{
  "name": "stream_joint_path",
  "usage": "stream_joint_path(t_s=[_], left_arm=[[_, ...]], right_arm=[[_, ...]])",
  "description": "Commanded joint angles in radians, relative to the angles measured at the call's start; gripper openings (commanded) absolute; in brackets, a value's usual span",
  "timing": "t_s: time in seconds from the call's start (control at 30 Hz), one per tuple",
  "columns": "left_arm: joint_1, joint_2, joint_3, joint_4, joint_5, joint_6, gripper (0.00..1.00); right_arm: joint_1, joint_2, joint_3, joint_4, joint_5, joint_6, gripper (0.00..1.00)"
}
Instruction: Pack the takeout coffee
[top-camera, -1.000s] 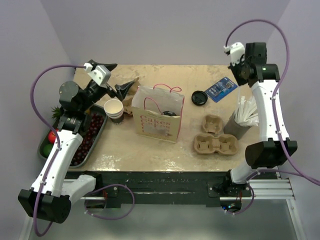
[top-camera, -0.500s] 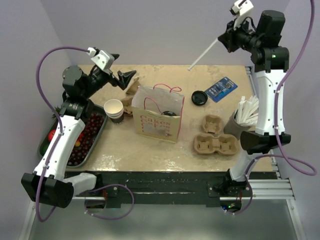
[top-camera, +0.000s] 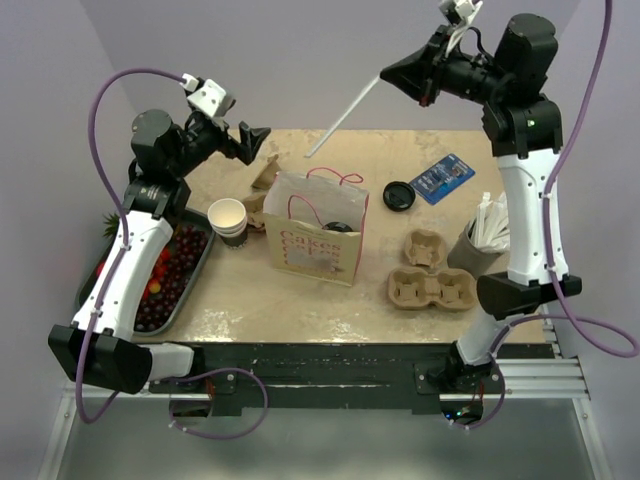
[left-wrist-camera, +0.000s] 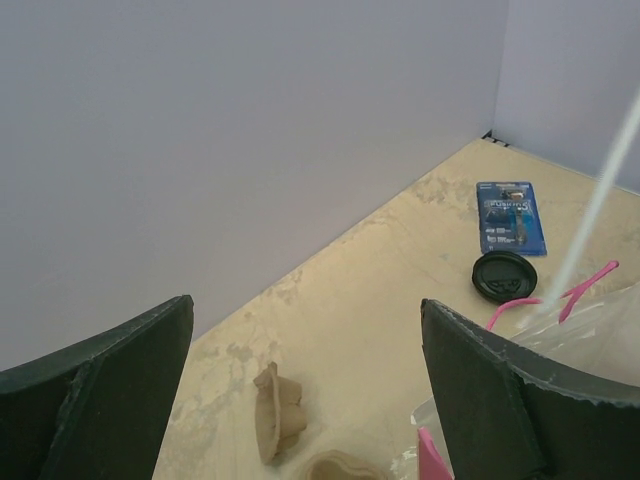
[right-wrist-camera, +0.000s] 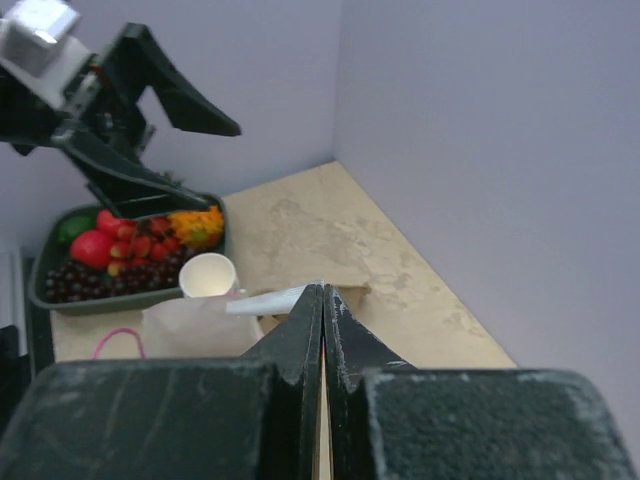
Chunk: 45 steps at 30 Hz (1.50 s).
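Pale lilac walls close in a beige worktop (top-camera: 240, 295). From above, a paper bag (top-camera: 315, 245) with a pink handle (top-camera: 335, 177) stands open near the middle; the takeout coffee (top-camera: 336, 226) sits inside it, only its black lid showing at the mouth. Just left of the bag are stacked cups (top-camera: 228, 218), and farther left a fruit tray (top-camera: 197, 275); right of the bag lie a loose black lid (top-camera: 398, 195), a blue packet (top-camera: 440, 178) and pulp carriers (top-camera: 430, 275). The left gripper (top-camera: 250, 142) hangs behind the bag's left corner, jaws spread and empty; the right gripper (top-camera: 388, 76) is raised behind the bag's right side, jaws pinching a white straw (top-camera: 340, 120) that slants down toward the bag.

From the left wrist, the jaws stand wide apart with nothing between; the loose lid and packet lie beyond the bag's handle; the straw crosses above the bag.

From the right wrist, the jaws are pressed together on the straw; beneath are the bag, a white cup beside it, and the tray beyond.
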Motion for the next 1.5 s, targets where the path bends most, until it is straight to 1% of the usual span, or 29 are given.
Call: stream_joint_path(t_s=[0.0, 0.2, 0.33, 0.37, 0.43, 0.47, 0.57, 0.67, 0.7, 0.73, 0.77, 0.8, 0.83, 0.9, 1.0, 1.03, 1.07, 1.13, 1.17, 1.23, 1.27, 1.3, 1.37, 1.47], left_arm=[[0.005, -0.003, 0.054, -0.040, -0.050, 0.049, 1.00], [0.007, -0.005, 0.063, -0.058, -0.080, 0.092, 1.00], [0.007, -0.009, 0.063, -0.057, -0.078, 0.098, 1.00], [0.007, -0.009, 0.062, -0.058, -0.078, 0.102, 1.00], [0.007, -0.011, 0.065, -0.058, -0.075, 0.105, 1.00], [0.005, -0.011, 0.065, -0.058, -0.077, 0.108, 1.00], [0.005, -0.016, 0.063, -0.055, -0.070, 0.105, 1.00], [0.005, -0.016, 0.051, -0.043, -0.067, 0.100, 1.00], [0.005, -0.011, 0.051, -0.041, -0.063, 0.100, 1.00], [0.007, -0.009, 0.052, -0.037, -0.061, 0.098, 1.00], [0.005, -0.006, 0.052, -0.035, -0.060, 0.095, 1.00], [0.007, -0.002, 0.057, -0.032, -0.058, 0.092, 1.00], [0.005, 0.001, 0.060, -0.031, -0.057, 0.088, 1.00], [0.005, 0.007, 0.068, -0.026, -0.057, 0.085, 1.00], [0.005, 0.012, 0.068, -0.020, -0.076, 0.079, 1.00], [0.007, 0.014, 0.066, -0.017, -0.092, 0.069, 1.00], [0.007, 0.012, 0.065, -0.015, -0.119, 0.063, 1.00], [0.007, 0.017, 0.066, -0.015, -0.150, 0.059, 1.00], [0.007, 0.018, 0.068, -0.015, -0.188, 0.056, 1.00], [0.007, 0.023, 0.071, 0.018, -0.230, 0.046, 1.00], [0.005, 0.026, 0.080, 0.020, -0.283, 0.040, 1.00], [0.007, 0.033, 0.085, 0.029, -0.310, 0.034, 1.00], [0.011, 0.044, 0.111, 0.034, -0.374, 0.016, 1.00], [0.018, 0.073, 0.160, 0.043, -0.415, 0.019, 1.00]], right_arm=[[0.009, -0.079, -0.089, 0.108, -0.173, 0.114, 0.00], [0.028, -0.112, -0.183, 0.073, -0.197, 0.107, 0.00], [0.041, -0.096, -0.187, 0.000, -0.173, 0.053, 0.00], [0.054, -0.096, -0.187, -0.038, -0.143, -0.003, 0.00], [0.074, -0.098, -0.189, -0.088, -0.098, -0.065, 0.00], [0.095, -0.105, -0.192, -0.135, -0.076, -0.132, 0.00], [0.133, -0.113, -0.223, -0.204, -0.020, -0.215, 0.00], [0.146, -0.115, -0.250, -0.229, -0.013, -0.226, 0.01], [0.144, -0.113, -0.258, -0.229, -0.012, -0.226, 0.10], [0.146, -0.112, -0.258, -0.229, -0.013, -0.225, 0.32], [0.144, -0.112, -0.260, -0.218, -0.010, -0.220, 0.47], [0.144, -0.115, -0.264, -0.206, -0.001, -0.213, 0.65], [0.146, -0.115, -0.266, -0.192, 0.023, -0.193, 0.99], [0.144, -0.113, -0.257, -0.159, 0.054, -0.174, 0.99], [0.144, -0.106, -0.243, -0.116, 0.189, -0.147, 0.99], [0.144, -0.112, -0.253, -0.058, 0.254, -0.105, 0.99], [0.144, -0.116, -0.275, -0.025, 0.415, -0.079, 0.99], [0.146, -0.119, -0.290, 0.050, 0.566, -0.024, 0.99], [0.144, -0.119, -0.302, 0.070, 0.717, -0.004, 0.99], [0.144, -0.112, -0.307, 0.107, 0.825, 0.030, 0.99], [0.144, -0.109, -0.313, 0.114, 0.914, 0.030, 0.99], [0.146, -0.107, -0.315, 0.121, 0.947, 0.060, 0.99], [0.146, -0.106, -0.322, 0.144, 0.973, 0.067, 0.99], [0.144, -0.096, -0.303, 0.161, 1.017, 0.070, 0.99]])
